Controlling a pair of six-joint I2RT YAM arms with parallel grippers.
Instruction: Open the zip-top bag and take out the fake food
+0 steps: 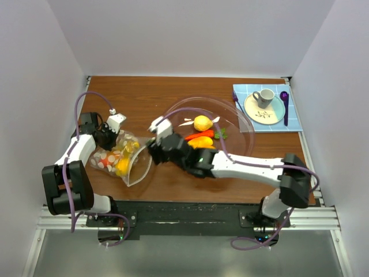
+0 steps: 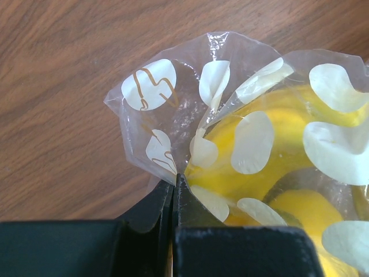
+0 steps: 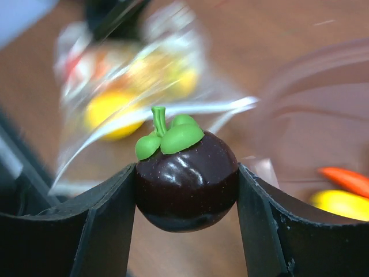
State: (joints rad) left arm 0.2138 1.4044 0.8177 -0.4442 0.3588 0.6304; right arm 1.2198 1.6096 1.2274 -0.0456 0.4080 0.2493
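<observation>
This is a robotics lab cell: plain white panels [image 1: 34, 86] box in a wooden counter [image 1: 144, 98] on three sides. Two robot arms [image 1: 248, 166] stand bolted to an aluminium rail [image 1: 323, 216] at its near edge, purple cables [image 1: 71, 196] looping off them.

I count one zip-top bag [image 1: 118, 156], with at least two yellow pieces [image 2: 277, 173] showing inside; the full number I can't tell. One pink-tinted bowl [image 1: 242, 124] with at least four foods in it: one yellow piece [image 1: 202, 123], one carrot [image 1: 199, 136], two orange-yellow pieces [image 1: 202, 142]. One dark mangosteen [image 3: 185, 190]. One blue mat [image 1: 242, 90], one plate [image 1: 256, 113], one cup [image 1: 265, 97], one purple spoon [image 1: 284, 104], one purple fork [image 1: 237, 103]. Two of mine: left end effector [image 2: 173, 193], right end effector [image 3: 185, 170].
</observation>
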